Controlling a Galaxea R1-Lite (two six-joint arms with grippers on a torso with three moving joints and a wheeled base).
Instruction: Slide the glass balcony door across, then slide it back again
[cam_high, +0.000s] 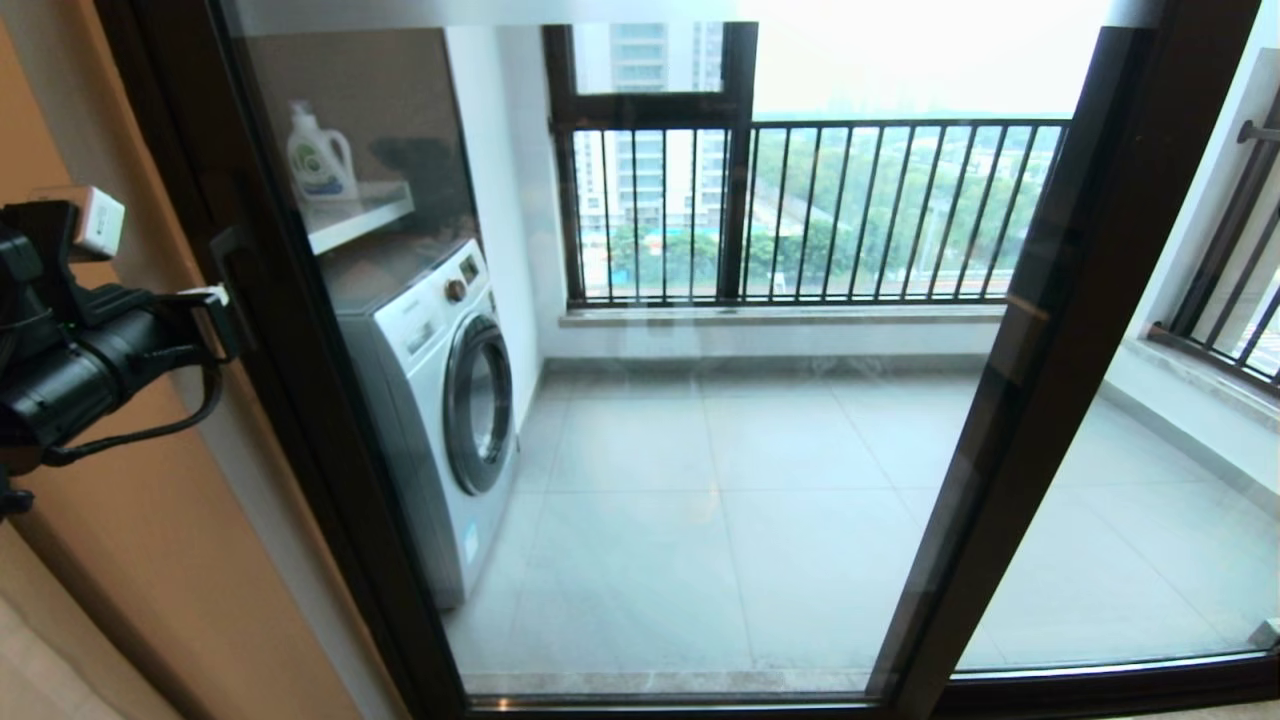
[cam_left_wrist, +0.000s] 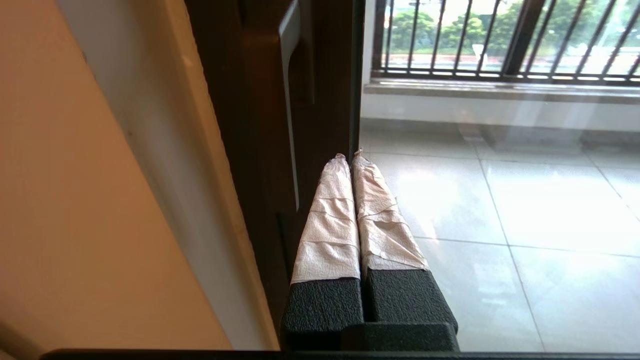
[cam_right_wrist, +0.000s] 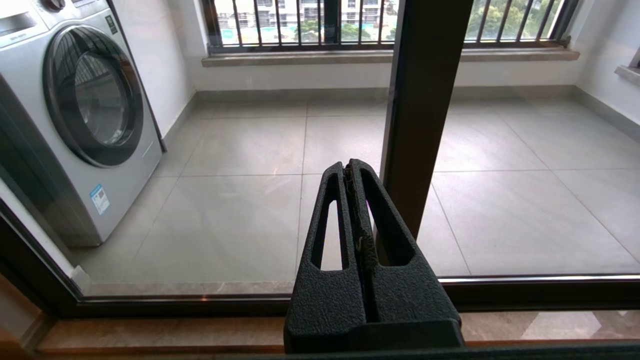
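Left gripper: left of head frame, taped fingers pressed together, empty, tips beside bar handle of glass balcony door.
Right gripper: closed, empty.

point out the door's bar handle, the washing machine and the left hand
dark vertical bar handle (cam_left_wrist: 289, 100): left wrist view, its pale front edge
white front-loading washing machine (cam_high: 478, 403): head view, round door
left hand (cam_left_wrist: 350, 159): left wrist view, taped fingertips

Floor: pale grey tiles, glossy.
Left: washing machine under a shelf holding a detergent bottle.
Back: black-barred railing window, daylight, trees outside.
Near wall: orange-tan.
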